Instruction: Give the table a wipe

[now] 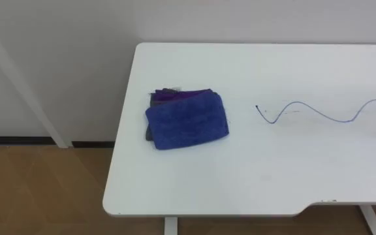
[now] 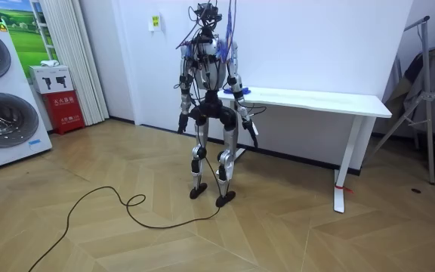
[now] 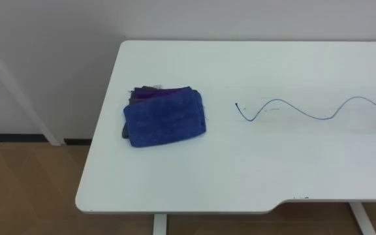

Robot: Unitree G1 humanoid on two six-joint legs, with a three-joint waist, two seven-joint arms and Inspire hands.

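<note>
Blue cloth [image 1: 187,121] sits near table [image 1: 240,189] end — a clumsy reach may push it off; left hand [image 2: 181,125] and right hand [image 2: 253,136] hang, both open.

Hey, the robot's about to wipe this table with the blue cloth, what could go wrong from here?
The blue cloth lies on top of darker cloths, so a grab may drag those along. The stack sits near the table's left end; a sweep that way could push it off. The wavy blue line runs past the view's right edge, so a short wipe may leave part.
</note>
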